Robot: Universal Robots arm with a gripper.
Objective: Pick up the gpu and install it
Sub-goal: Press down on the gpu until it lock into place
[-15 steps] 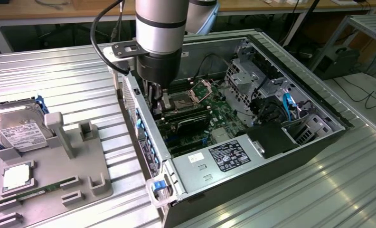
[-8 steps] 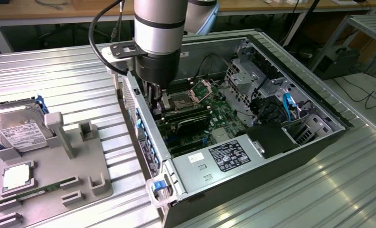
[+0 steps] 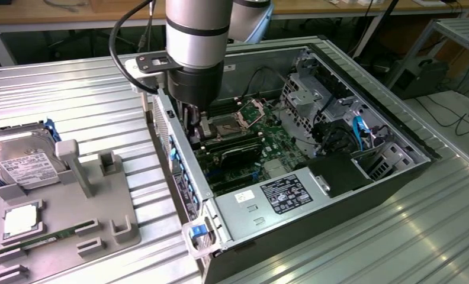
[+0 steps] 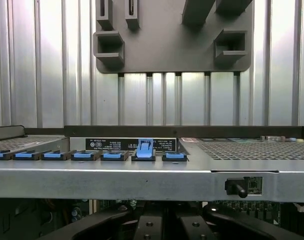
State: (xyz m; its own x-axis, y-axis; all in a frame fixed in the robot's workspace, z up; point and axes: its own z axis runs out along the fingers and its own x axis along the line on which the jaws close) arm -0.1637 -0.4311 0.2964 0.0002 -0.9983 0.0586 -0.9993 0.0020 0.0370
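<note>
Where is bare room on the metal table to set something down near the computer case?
Free: the ribbed table behind the grey holder tray, beside the open computer case, and the strip at the exterior view's lower right. Crowded: the tray, bearing a hard drive, and the case interior, where the arm reaches in.

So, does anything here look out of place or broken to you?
One small thing: along the computer case edge, one blue clip stands raised while the other blue clips in its row lie flat. Nothing looks spilled or broken.
</note>
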